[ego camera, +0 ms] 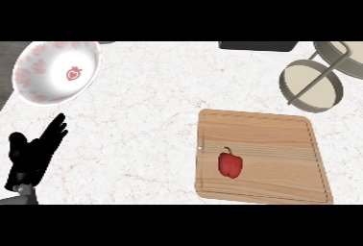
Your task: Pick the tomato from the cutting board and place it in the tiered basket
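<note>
You see a pale speckled counter [149, 120] from steeply above. The left hand [32, 153] rests at the view's left edge, fingers straight and spread, pointing up and to the right, holding nothing; the right hand does not show.

The wooden cutting board [266, 129] lies at lower right, its near edge running close to the bottom of the view. The only thing on it is a red vegetable [230, 164] with a green stem, lying a little left of the board's middle; you would call it a bell pepper by its shape rather than a tomato.

The tiered basket [312, 86] stands at upper right, close to the board's far corner, its upper tier cut by the right edge. A white bowl [53, 72] with a red pattern and a small red emblem sits tilted at upper left; no writing can be read on it. A dark object [257, 45] meets the top edge.

Between hand and board you have a broad stretch of bare counter.
</note>
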Robot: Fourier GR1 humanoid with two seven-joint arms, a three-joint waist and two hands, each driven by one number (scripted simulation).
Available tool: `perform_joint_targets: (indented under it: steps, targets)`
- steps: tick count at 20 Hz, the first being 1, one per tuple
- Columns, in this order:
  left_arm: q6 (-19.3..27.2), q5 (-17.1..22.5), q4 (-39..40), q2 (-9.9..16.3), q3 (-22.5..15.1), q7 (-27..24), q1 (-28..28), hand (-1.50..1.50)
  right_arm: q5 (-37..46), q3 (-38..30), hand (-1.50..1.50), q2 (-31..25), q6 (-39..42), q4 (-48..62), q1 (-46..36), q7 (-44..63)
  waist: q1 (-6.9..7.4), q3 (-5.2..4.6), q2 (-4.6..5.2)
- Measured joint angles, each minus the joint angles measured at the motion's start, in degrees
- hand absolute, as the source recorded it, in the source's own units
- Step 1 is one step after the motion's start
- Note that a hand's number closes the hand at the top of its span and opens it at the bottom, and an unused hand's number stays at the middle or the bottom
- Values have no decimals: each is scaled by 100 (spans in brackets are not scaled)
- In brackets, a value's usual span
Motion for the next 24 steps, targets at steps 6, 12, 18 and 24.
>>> perform_joint_targets:
  steps: [6, 12, 18, 24]
  targets:
    - [-23, 31, 37, -7, 24, -10, 4, 0, -328, -317, -150, -128, 9, -66, 247, 521, -17, 4, 1]
    - [-1, -2, 25, 17, 52, -63, 35, 0, -533, -503, -150, -164, -633, -523, 325, 478, -48, 5, -17]
    - [51, -17, -49, -43, 47, -32, 161, 0, -773, -789, -150, -316, -1269, -1018, 97, 952, -128, 0, -71]
    - [37, 62, -57, 52, 221, -9, 333, 0, -1429, -1405, -150, -536, -1511, -1583, 89, 1282, -354, 0, -171]
